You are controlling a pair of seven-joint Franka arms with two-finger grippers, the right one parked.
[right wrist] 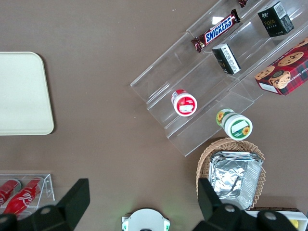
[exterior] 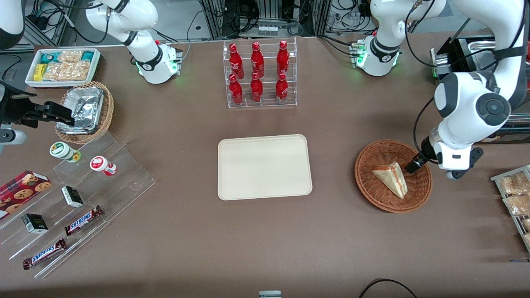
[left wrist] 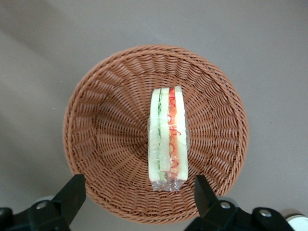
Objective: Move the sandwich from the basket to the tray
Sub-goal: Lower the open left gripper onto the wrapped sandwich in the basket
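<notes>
The sandwich (exterior: 391, 179) is a plastic-wrapped triangular wedge lying in the round reddish-brown wicker basket (exterior: 374, 192), toward the working arm's end of the table. In the left wrist view the sandwich (left wrist: 168, 139) shows its green, orange and red layers, in the middle of the basket (left wrist: 101, 130). My left gripper (exterior: 414, 165) hovers over the basket, above the sandwich. It is open and empty (left wrist: 138, 197), with its black fingers (left wrist: 72, 195) spread wide over the basket and clear of the sandwich. The cream tray (exterior: 265, 167) lies empty at the table's middle.
A clear rack of red bottles (exterior: 260, 74) stands farther from the camera than the tray. A wire rack of snack packets (exterior: 515, 194) sits beside the basket at the table's edge. A tan basket with foil packets (exterior: 85, 111), a white snack bin (exterior: 62, 66) and a stepped acrylic shelf (exterior: 83, 194) lie toward the parked arm's end.
</notes>
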